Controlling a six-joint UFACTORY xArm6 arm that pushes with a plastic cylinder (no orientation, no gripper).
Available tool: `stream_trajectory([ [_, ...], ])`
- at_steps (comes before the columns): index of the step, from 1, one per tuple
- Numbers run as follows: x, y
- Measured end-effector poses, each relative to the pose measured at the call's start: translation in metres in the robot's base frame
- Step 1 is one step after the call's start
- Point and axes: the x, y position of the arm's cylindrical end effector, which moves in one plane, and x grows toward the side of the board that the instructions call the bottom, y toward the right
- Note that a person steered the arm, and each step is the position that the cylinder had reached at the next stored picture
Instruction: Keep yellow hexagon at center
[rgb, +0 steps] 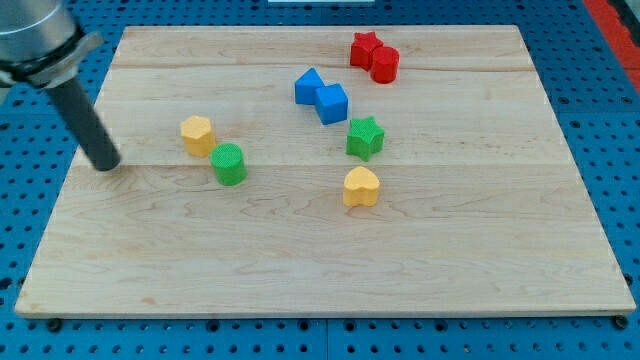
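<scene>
Yellow hexagon (197, 134) sits right of my tip (106, 166), apart

A single camera looks down at a slant from in front of and above the wooden board (320, 270), facing toward the board's far edge at the view's top. It stands far enough back that nearly the whole board fits, with the blue pegboard table (610, 120) showing around its edges. The board's near edge runs wider across the view's bottom than the far edge does across the top. The arm's upper part is cut off at the view's top-left corner.
</scene>
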Motion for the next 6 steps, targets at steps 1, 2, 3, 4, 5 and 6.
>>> stream_trajectory([
  [1,-0.02,0.057],
  [2,-0.036,0.043],
  [3,-0.047,0.108],
  [4,-0.067,0.107],
  [5,-0.075,0.117],
  [6,-0.075,0.172],
])
